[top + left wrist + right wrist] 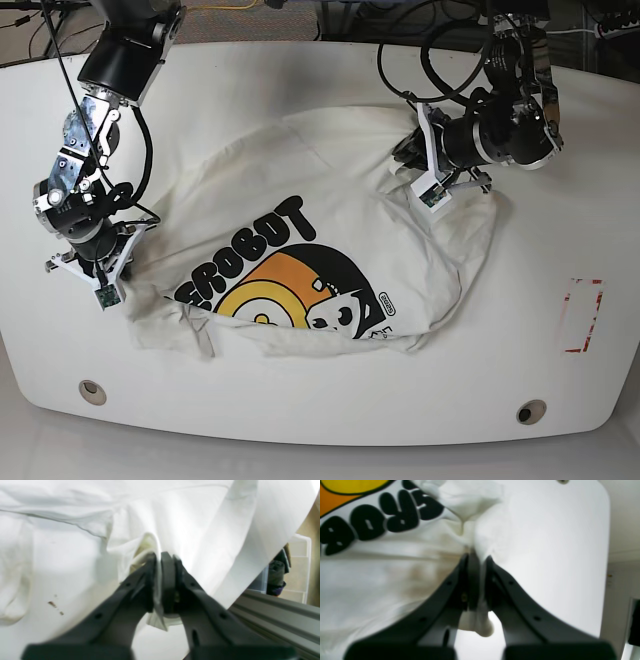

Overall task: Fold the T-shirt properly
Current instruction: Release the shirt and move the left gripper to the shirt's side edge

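Note:
The T-shirt (310,260) lies rumpled across the white table (580,200), cream with black lettering and an orange and yellow print facing up. My left gripper (403,163) is at the shirt's far right part, and its jaws (161,560) pinch a fold of plain white cloth (175,517) lifted off the table. My right gripper (140,226) is at the shirt's left edge. In the right wrist view it (476,557) is shut on a bunched hem, with the black letters (382,517) just to its left.
A red-outlined rectangle (582,315) is marked on the table at the right. Two round holes (92,391) (531,411) sit near the front edge. Off the table's side the left wrist view shows a metal rail (275,620) and a clear plastic box (300,567).

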Action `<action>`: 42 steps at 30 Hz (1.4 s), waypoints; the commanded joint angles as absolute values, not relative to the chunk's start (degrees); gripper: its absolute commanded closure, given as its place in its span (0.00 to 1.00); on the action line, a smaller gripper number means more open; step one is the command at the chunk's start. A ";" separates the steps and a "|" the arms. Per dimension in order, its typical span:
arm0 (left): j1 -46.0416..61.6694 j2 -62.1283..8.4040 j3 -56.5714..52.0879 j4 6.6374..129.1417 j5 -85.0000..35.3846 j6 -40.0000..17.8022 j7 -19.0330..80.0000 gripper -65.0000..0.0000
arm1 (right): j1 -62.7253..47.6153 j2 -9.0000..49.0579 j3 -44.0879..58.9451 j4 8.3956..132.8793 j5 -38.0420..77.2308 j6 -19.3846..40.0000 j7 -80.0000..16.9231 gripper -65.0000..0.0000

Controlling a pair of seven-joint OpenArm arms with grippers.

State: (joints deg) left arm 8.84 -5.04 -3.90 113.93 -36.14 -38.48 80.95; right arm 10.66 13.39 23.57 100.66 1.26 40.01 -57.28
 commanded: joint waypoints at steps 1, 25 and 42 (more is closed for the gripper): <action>8.40 -6.11 -3.56 114.77 -37.32 -38.73 80.00 0.71 | 12.18 14.20 23.69 101.23 1.36 39.69 -55.87 1.00; 8.40 -14.73 -5.05 114.77 -48.92 -38.64 80.00 0.29 | 6.90 12.97 26.77 101.32 1.36 39.69 -55.60 0.34; 2.07 -18.33 -17.63 113.36 -48.84 -38.64 77.76 0.29 | 8.31 11.74 36.79 92.62 2.15 40.00 -49.63 0.22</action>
